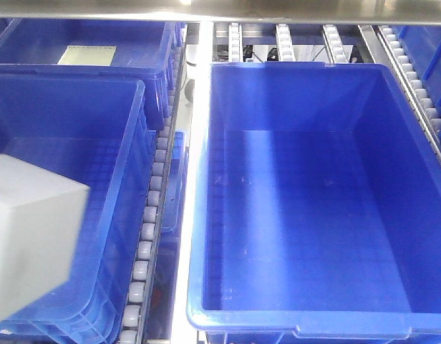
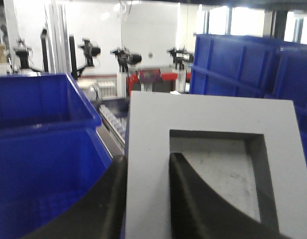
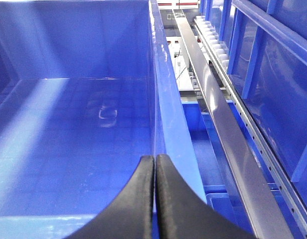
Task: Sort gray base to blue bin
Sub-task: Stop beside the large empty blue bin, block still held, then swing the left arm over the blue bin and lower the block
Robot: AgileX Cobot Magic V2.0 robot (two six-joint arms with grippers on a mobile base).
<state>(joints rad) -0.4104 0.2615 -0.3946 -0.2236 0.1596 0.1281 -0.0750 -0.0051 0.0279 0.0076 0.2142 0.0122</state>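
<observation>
From the front, the gray base (image 1: 31, 236) looms blurred at the near left, over the near corner of the blue bin (image 1: 70, 77), with a roller track (image 1: 145, 236) and a wider bin (image 1: 199, 215) to the right. The left wrist view shows the left gripper (image 2: 147, 162) clamped on the base's wall, one black finger (image 2: 193, 199) inside the square recess and the other outside. In the right wrist view the right gripper (image 3: 154, 158) hangs above the wider bin's right wall, fingertips pressed together.
</observation>
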